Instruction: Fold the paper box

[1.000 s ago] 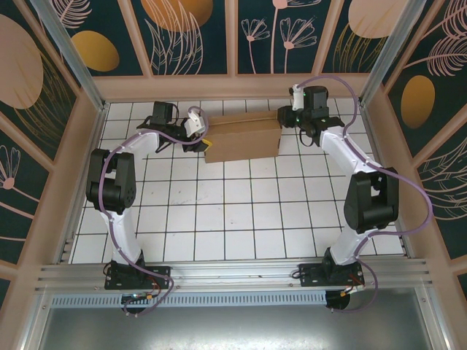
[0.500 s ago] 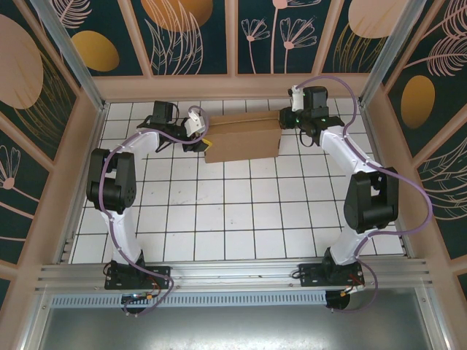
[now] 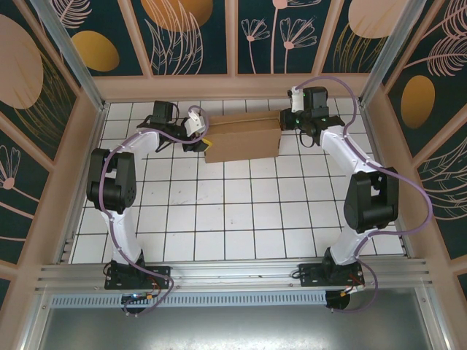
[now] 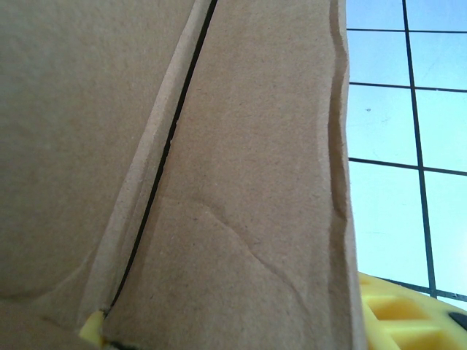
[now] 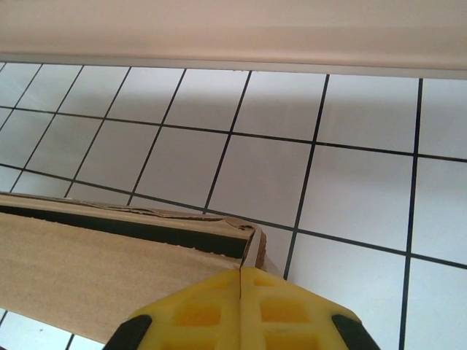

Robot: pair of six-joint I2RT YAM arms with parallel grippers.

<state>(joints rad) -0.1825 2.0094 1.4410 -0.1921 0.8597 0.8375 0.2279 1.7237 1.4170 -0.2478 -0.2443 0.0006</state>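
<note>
The paper box (image 3: 243, 136) is plain brown cardboard, lying across the far part of the tiled floor. My left gripper (image 3: 201, 139) is at its left end. In the left wrist view a creased cardboard panel (image 4: 241, 182) fills the space between my yellow fingers (image 4: 408, 313), so the left gripper (image 4: 244, 332) is shut on it. My right gripper (image 3: 286, 121) is at the box's far right corner. Its yellow fingers (image 5: 197, 313) are pressed together with nothing between them, and the right gripper's tips (image 5: 241, 271) touch the box's torn corner edge (image 5: 252, 237).
The beige back wall (image 3: 233, 86) runs just behind the box, and its base (image 5: 233, 36) is close ahead of the right gripper. Side walls (image 3: 86, 153) stand on both sides. White tiles (image 3: 233, 211) stretch from the box to the arm bases.
The right gripper's jaws have closed fully at the box's right corner. The box and the left gripper have stayed in place.
</note>
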